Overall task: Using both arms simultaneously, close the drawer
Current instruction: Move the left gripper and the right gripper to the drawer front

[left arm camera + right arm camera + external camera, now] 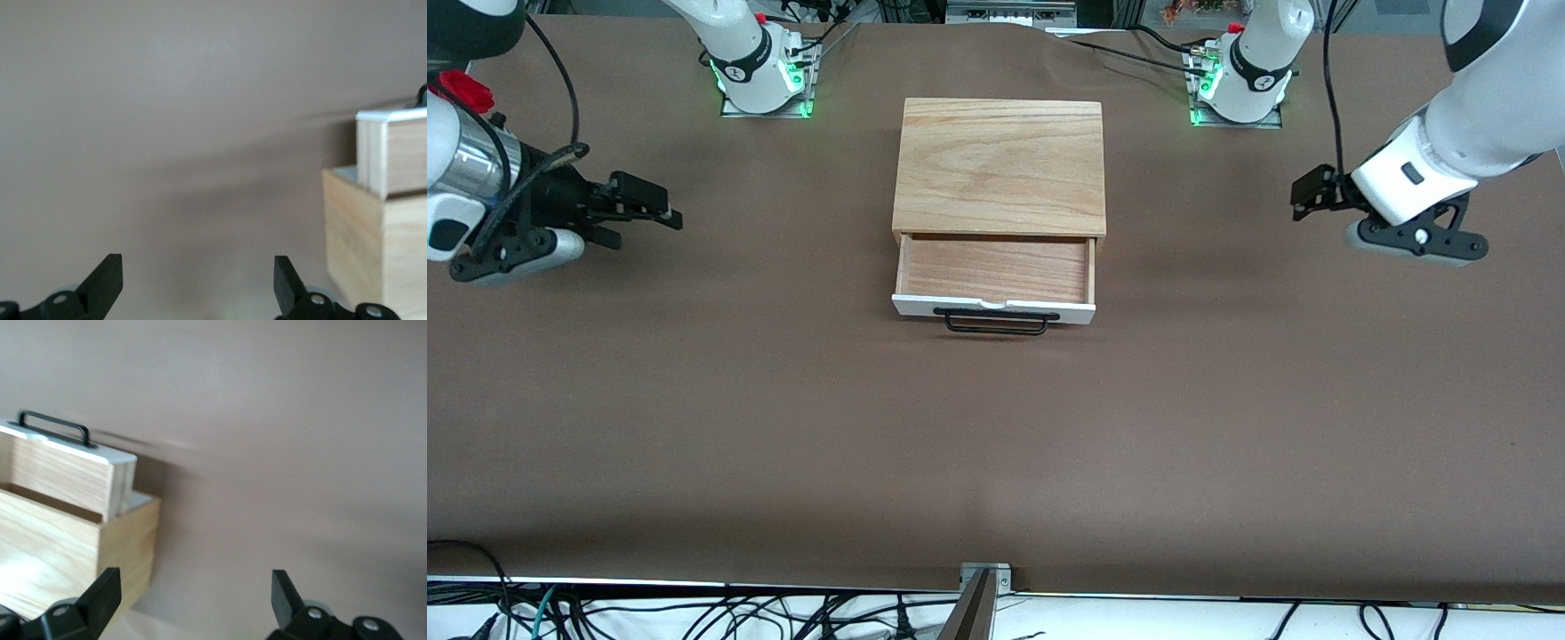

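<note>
The drawer (996, 269) stands pulled out of its oak box (1000, 164) toward the front camera, and its light-wood tray is empty. Its white front panel (918, 307) carries a thin black handle (996, 322). My right gripper (660, 208) is open and empty above the table toward the right arm's end, well apart from the box. My left gripper (1307, 194) is open and empty above the table toward the left arm's end, also well apart. The left wrist view shows the left gripper (198, 280) and the drawer (403, 153). The right wrist view shows the right gripper (195, 597), the drawer (60, 470) and its handle (53, 427).
The brown table cover (783, 427) lies bare around the box. The two arm bases (760, 76) (1240, 80) stand farther from the front camera than the box. A metal bracket (985, 578) and loose cables (694, 618) are at the table's front edge.
</note>
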`<control>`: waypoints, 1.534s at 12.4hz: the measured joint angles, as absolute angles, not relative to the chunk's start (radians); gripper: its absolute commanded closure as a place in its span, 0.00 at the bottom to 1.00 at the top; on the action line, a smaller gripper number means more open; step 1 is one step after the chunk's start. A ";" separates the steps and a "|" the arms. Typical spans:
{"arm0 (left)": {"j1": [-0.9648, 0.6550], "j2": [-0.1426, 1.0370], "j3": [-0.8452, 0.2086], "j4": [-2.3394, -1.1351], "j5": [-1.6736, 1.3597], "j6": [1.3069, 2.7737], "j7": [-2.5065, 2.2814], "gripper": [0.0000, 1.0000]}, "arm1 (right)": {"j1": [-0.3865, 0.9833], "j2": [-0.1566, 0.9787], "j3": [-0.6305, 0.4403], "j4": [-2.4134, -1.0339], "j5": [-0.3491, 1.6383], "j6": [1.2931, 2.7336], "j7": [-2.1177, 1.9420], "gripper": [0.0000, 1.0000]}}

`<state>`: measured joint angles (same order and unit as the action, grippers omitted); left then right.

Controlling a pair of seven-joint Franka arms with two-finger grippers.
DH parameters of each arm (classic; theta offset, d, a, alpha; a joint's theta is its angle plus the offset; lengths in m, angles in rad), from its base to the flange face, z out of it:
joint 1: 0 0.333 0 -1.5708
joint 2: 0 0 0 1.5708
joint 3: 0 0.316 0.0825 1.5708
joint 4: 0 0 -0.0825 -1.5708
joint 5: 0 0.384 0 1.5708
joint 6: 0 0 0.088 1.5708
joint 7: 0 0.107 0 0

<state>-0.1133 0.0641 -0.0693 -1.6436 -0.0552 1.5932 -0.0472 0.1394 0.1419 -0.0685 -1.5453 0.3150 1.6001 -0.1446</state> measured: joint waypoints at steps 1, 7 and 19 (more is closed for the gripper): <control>-0.117 0.085 -0.080 -1.643 -0.072 1.621 -0.082 0.00 | 0.157 0.163 -0.067 -1.545 0.324 1.630 -0.153 0.00; -0.232 0.241 -0.098 -1.639 -0.206 1.813 -0.221 0.00 | 0.224 0.240 -0.066 -1.544 0.326 1.712 -0.232 0.00; -0.379 0.506 -0.101 -1.629 -0.357 2.313 -0.272 0.00 | 0.299 0.578 0.020 -1.397 0.499 1.900 -0.231 0.00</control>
